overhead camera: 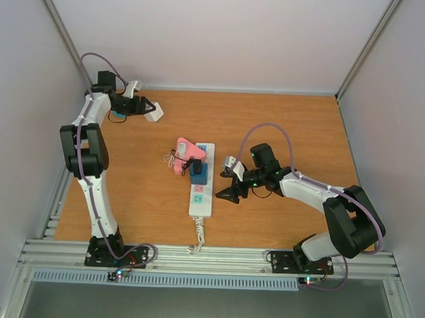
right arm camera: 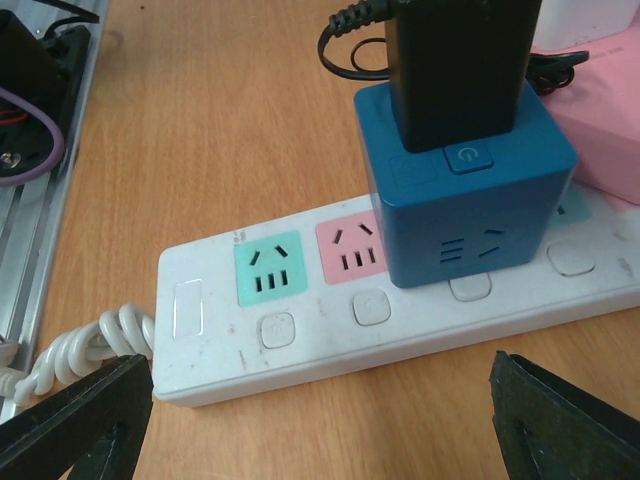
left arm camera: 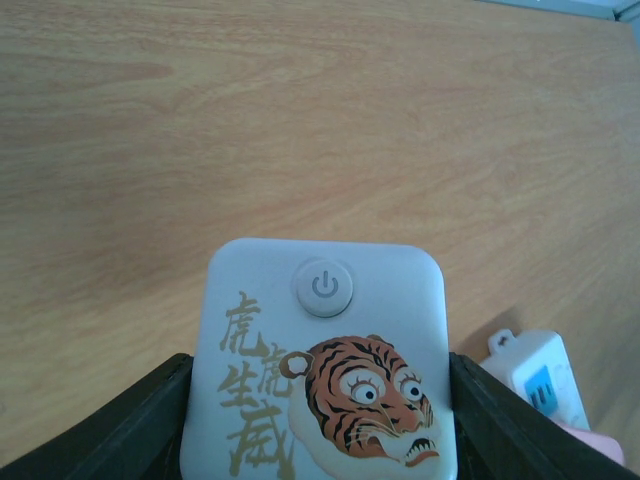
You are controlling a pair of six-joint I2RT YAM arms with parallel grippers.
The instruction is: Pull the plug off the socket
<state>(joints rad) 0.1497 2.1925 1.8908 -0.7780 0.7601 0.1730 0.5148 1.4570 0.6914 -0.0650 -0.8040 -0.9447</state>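
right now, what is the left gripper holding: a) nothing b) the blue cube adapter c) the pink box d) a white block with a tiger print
D: the left wrist view shows the white tiger-print block clamped in the left gripper, between its dark fingers; the blue cube adapter sits on the socket.

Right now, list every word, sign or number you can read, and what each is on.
"虎虎生威": gold letters on the white cube.
Power sign: on that cube's round button.
Power sign: on the blue cube's square button.
Power strip switches: marks too faint to read.
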